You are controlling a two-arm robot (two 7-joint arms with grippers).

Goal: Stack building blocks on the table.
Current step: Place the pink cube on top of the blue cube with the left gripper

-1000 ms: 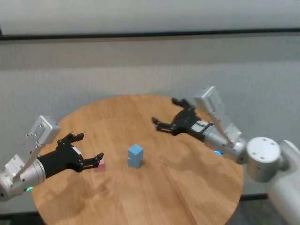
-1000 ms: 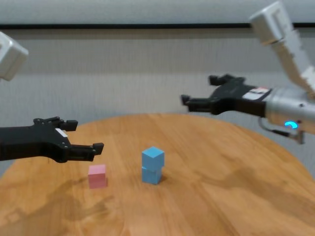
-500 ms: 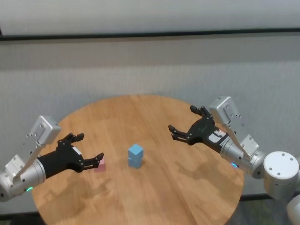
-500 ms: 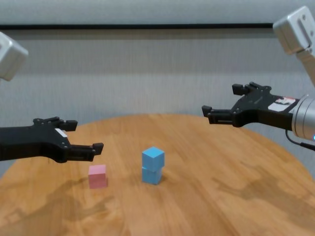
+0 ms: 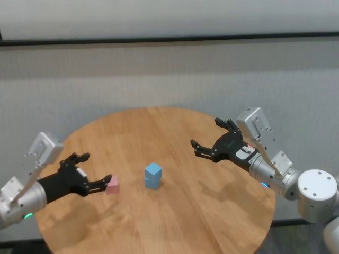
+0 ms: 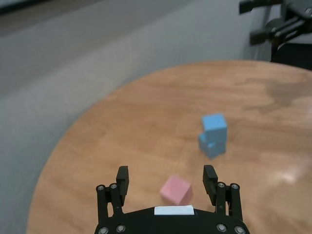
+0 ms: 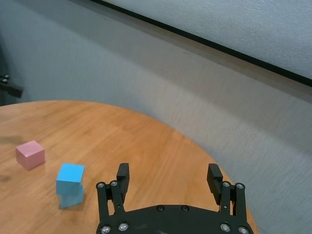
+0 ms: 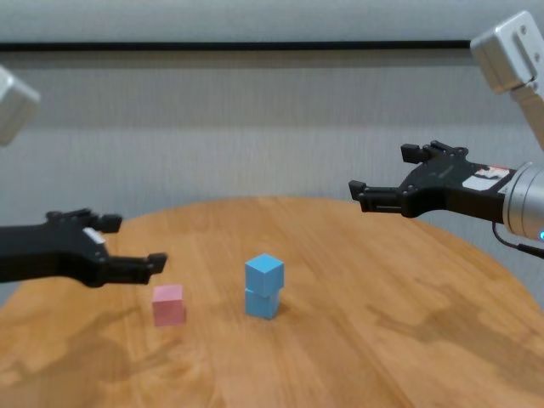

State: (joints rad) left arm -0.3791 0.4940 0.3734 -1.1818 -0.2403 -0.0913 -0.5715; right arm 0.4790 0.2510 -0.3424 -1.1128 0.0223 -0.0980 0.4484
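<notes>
Two light blue cubes [image 5: 153, 175] stand stacked near the middle of the round wooden table [image 5: 175, 222]; the stack also shows in the chest view [image 8: 264, 286], left wrist view [image 6: 213, 135] and right wrist view [image 7: 70, 184]. A pink cube [image 5: 112, 186] lies alone on the table to the stack's left, also in the chest view [image 8: 168, 304]. My left gripper [image 5: 94, 172] is open, hovering just left of the pink cube [image 6: 176, 189], which sits ahead between its fingers without touching. My right gripper [image 5: 210, 138] is open and empty, raised above the table's right side.
A grey wall with a dark band [image 5: 169, 38] stands behind the table. The table's edge [image 5: 79, 127] curves round close to the left arm.
My left gripper has drawn back slightly to the left and lower, away from the pink cube. My right arm swung right earlier and now holds still. The cubes have not moved.
</notes>
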